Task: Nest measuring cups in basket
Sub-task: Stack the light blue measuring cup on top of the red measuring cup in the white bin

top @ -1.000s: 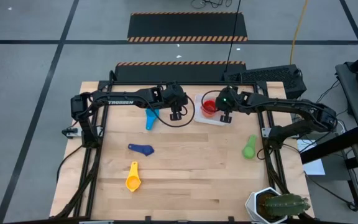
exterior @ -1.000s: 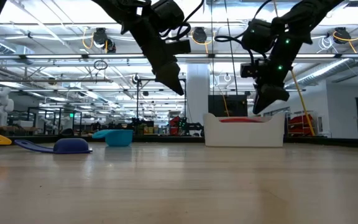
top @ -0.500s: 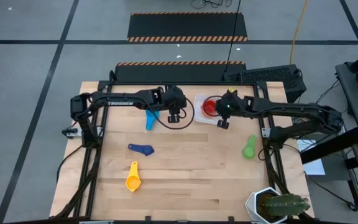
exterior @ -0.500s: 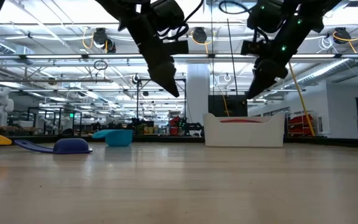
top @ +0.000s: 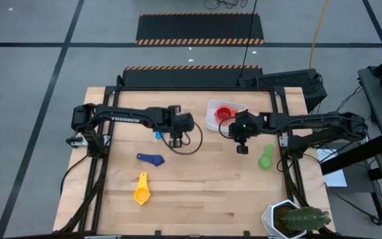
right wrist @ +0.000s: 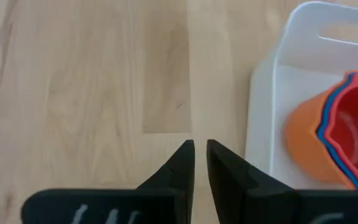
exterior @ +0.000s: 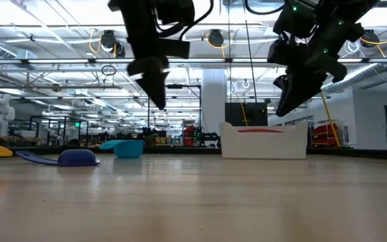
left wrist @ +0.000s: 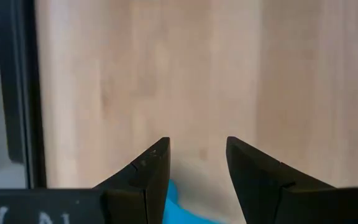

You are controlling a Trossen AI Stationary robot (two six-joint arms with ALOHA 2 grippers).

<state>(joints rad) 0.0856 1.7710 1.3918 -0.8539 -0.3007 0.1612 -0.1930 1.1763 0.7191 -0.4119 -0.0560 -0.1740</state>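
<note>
**Right pincer clear of the basket, left nearing the light blue cup**

Cups nested so far sit in the basket (top: pixel 216 116) at the table's far edge: a red cup (right wrist: pixel 353 140) inside a blue one inside an orange cup (right wrist: pixel 303 143). The rest lie loose on the table (top: pixel 204 179): light blue cup (top: pixel 158 129) near the far left, navy cup (top: pixel 151 159) nearer the middle, yellow cup (top: pixel 142 190) below it, green cup (top: pixel 266 158) at the right.

A second ago the right pincer (top: pixel 242 147) hung over the basket; it has since pulled back toward the table's middle, just beside the basket. Its fingers are pressed nearly together and hold nothing, so the last drop looks finished.

The left pincer (top: pixel 175 141) has meanwhile slid from the basket side toward the light blue cup, fingers spread and empty, with that cup's blue edge showing between them in its wrist view. That suggests the light blue cup is next.
</note>
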